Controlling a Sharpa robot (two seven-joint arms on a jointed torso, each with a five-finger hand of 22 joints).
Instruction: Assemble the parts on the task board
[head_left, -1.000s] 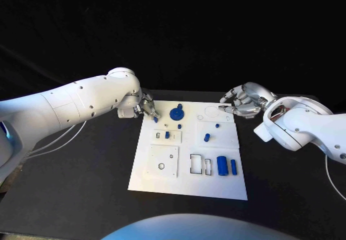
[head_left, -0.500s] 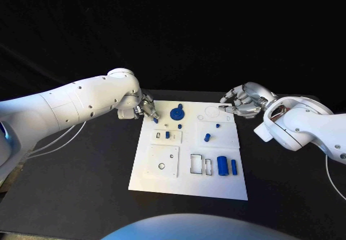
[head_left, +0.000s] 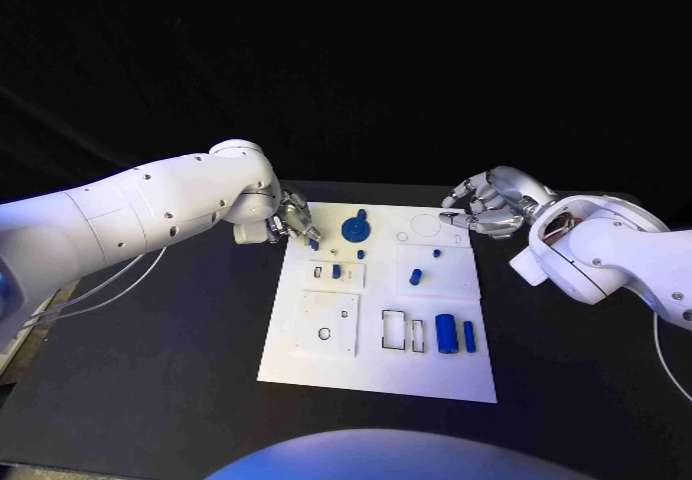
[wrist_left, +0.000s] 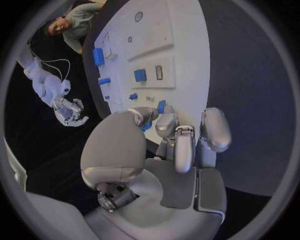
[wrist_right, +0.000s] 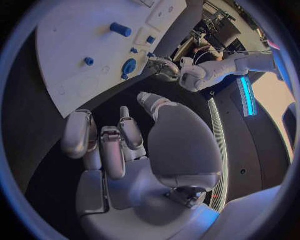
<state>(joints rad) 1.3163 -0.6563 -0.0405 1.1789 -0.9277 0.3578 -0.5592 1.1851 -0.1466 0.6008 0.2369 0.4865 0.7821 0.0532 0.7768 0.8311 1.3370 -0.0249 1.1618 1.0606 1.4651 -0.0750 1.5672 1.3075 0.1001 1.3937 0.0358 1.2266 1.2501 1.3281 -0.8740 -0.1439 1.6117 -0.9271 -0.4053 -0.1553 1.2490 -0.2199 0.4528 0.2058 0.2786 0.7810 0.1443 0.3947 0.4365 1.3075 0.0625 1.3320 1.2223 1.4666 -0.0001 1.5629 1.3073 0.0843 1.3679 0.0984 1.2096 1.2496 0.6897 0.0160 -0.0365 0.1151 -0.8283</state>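
Observation:
The white task board (head_left: 375, 370) lies in the middle of the black table. My left hand (head_left: 293, 220) hovers at the board's far left corner and pinches a small blue piece (head_left: 313, 241) between thumb and a finger; the left wrist view shows that piece (wrist_left: 161, 106) at the fingertips. A round blue part (head_left: 355, 228) stands just right of it on the board. My right hand (head_left: 483, 210) hangs over the far right corner, fingers loosely curled and holding nothing. Two blue cylinders (head_left: 453, 333) lie in the near right area, with small blue pieces (head_left: 414, 274) at mid-board.
Outlined slots (head_left: 401, 330) and a square plate with holes (head_left: 327, 322) mark the board's near half. Bare black table (head_left: 159, 380) surrounds the board on both sides and in front.
My left arm has turned slightly at the elbow; its hand and the pinched piece stay by the far left corner. The right hand has not moved.

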